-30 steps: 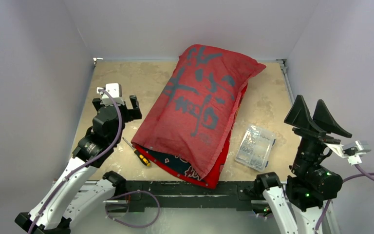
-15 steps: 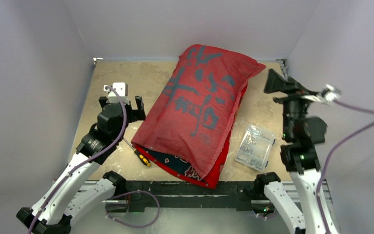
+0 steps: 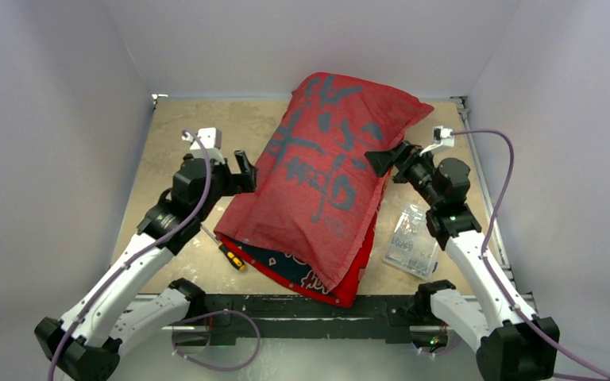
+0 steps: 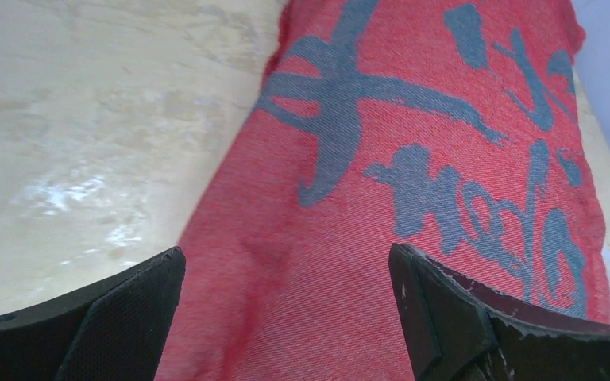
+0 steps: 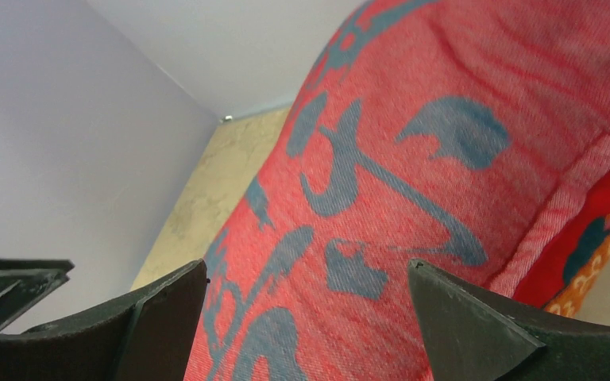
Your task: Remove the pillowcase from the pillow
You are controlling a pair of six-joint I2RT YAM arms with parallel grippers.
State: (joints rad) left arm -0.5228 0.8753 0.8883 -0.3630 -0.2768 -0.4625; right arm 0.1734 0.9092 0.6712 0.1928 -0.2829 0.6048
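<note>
Pillowcase [image 3: 326, 182] is lying diagonally mid-table [image 3: 198, 127], navy inner side showing at the near end. Left gripper [image 3: 242, 168] is sitting wide open, empty, at its left edge. Right gripper [image 3: 379, 161] is gaping, empty, at its right edge.

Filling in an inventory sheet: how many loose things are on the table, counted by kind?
Pillowcase, plump, filling hidden: 1
Screwdriver: 1
Clear plastic box: 1
Total: 3

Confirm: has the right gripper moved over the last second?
Yes. The right gripper swung left, from beyond the right edge of the table, past the clear plastic box, to the right side of the pillowcase.
</note>
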